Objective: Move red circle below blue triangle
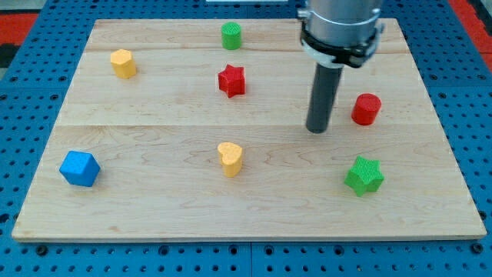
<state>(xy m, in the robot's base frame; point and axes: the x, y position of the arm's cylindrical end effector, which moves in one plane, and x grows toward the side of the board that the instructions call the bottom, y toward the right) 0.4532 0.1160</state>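
The red circle (367, 108) is a short red cylinder at the view's right on the wooden board (154, 123). My tip (317, 129) rests on the board just left of the red circle, with a small gap between them. A blue block (80, 168), angular in shape, lies near the view's bottom left, far from my tip. No blue triangle can be clearly made out other than this blue block.
A red star (231, 80) lies left of my tip toward the top. A green cylinder (231, 35) is at the top middle. A yellow block (123, 63) is at top left, a yellow heart (230, 158) at middle bottom, a green star (364, 175) at bottom right.
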